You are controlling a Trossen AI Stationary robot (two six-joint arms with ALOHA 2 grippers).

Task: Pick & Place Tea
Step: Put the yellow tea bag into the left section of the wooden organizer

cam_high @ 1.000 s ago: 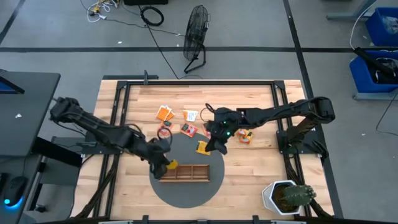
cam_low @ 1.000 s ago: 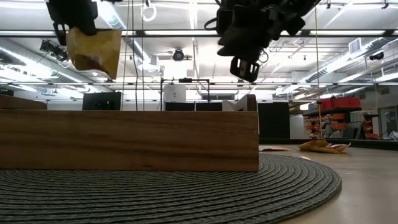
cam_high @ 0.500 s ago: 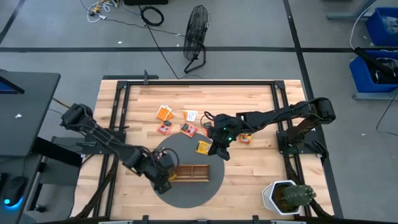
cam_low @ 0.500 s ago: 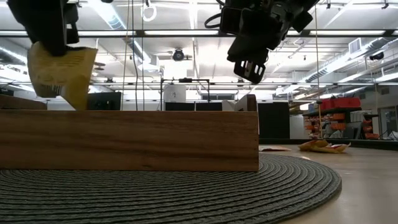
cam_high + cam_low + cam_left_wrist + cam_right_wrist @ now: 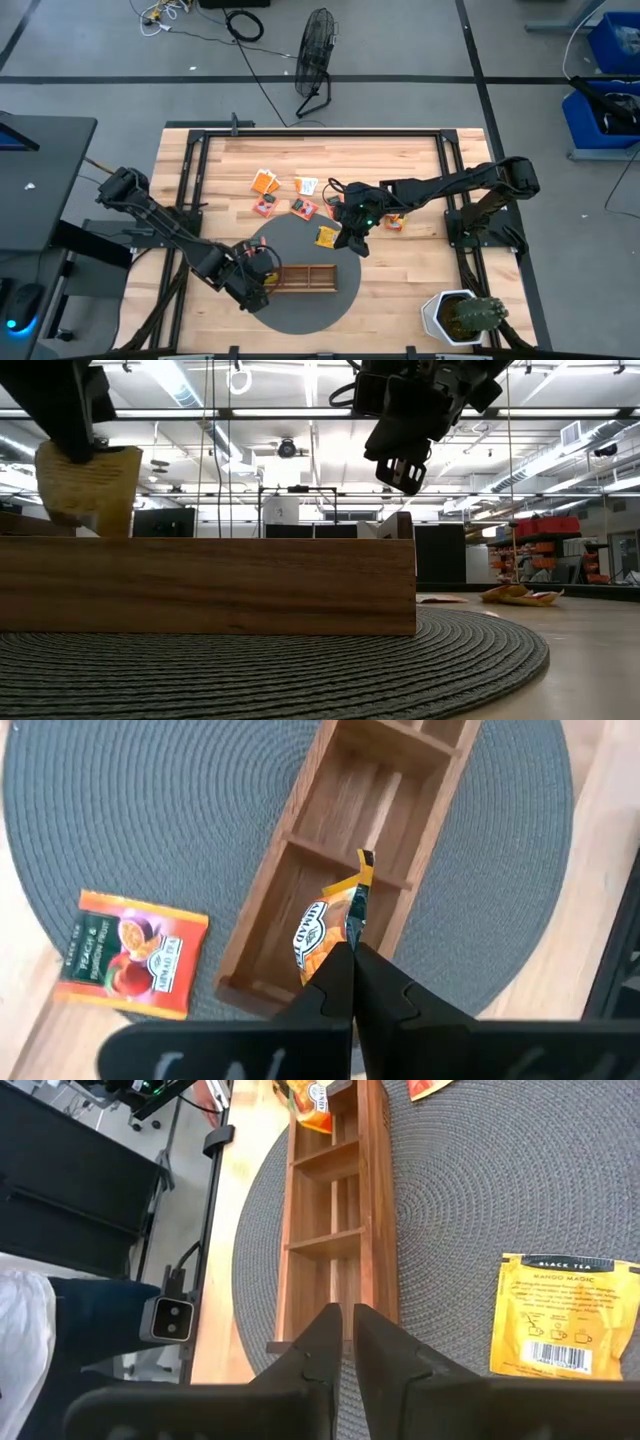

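My left gripper (image 5: 350, 960) is shut on an orange-yellow tea sachet (image 5: 328, 928) above the left end compartment of the long wooden tray (image 5: 312, 278). In the low view the sachet (image 5: 92, 488) hangs down to the tray's top rim (image 5: 200, 540). My right gripper (image 5: 343, 1330) hovers over the mat beyond the tray's right end, fingers almost together, nothing between them. A yellow sachet (image 5: 565, 1315) lies flat on the round grey mat (image 5: 300, 312) beside it. A red-orange sachet (image 5: 133, 955) lies flat on the mat by the tray's left end. My left gripper pinches the sachet's upper edge (image 5: 346, 938) between its two fingers, coming from above at a slant. The sachet hangs below the fingers, at a slant to the wrist camera, over the end compartment. Whether its lower edge touches the tray, I cannot tell.
Several more sachets (image 5: 264, 182) (image 5: 306, 186) (image 5: 302, 208) lie flat on the wooden table beyond the mat, one more (image 5: 395, 221) under the right arm. A white pot with a cactus (image 5: 462, 316) stands at the near right corner.
My left gripper has carried the sachet down and a little toward the table's near side, above the tray's left end, turning as it went. The sachet now hangs lower, at the tray's rim.
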